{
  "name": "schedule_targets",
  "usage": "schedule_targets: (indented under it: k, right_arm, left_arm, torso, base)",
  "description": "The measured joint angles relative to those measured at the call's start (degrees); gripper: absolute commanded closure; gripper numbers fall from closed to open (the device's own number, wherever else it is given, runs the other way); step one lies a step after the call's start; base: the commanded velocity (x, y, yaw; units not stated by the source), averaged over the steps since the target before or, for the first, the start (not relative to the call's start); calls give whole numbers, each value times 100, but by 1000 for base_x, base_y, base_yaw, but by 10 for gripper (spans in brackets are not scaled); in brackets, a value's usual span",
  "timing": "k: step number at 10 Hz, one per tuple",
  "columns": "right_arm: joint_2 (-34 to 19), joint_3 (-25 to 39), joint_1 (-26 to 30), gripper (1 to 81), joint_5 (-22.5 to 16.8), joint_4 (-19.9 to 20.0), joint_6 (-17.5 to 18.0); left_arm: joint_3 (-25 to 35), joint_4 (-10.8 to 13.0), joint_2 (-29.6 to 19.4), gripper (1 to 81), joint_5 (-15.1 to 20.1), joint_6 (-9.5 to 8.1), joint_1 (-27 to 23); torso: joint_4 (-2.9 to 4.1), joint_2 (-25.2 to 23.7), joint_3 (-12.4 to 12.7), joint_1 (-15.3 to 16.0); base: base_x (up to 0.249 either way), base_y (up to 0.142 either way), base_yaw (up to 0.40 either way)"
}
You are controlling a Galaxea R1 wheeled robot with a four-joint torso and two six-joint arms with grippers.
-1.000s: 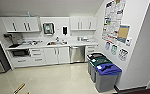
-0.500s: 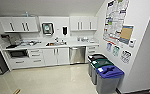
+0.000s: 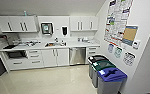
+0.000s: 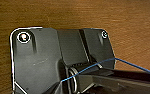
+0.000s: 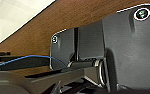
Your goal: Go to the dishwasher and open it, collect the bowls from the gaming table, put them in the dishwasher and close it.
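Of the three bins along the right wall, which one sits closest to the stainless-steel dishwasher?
The black-lidded bin, farthest back in the row. It stands just right of the stainless-steel dishwasher; the green-lidded bin and blue-lidded bin sit progressively nearer the camera.

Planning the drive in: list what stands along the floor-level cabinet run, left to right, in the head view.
Dark oven opening → white drawers → white cabinet doors → dishwasher → waste bins.

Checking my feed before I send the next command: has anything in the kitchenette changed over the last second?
Nothing in the room has visibly moved. The whole head view has shifted slightly, which is the camera's own motion. The dishwasher is shut as before, under the counter beside the white cabinets, and the three bins stand in their row along the right wall.
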Motion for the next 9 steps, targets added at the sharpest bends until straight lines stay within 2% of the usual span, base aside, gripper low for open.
schedule_targets:
  k: [9]
  right_arm:
    - [6, 0, 4, 10, 0, 0, -7]
  left_arm:
    - [0, -1, 1, 10, 2, 0, 0]
  torso:
    - [0, 0, 0, 2]
  base:
    - [157, 0, 0]
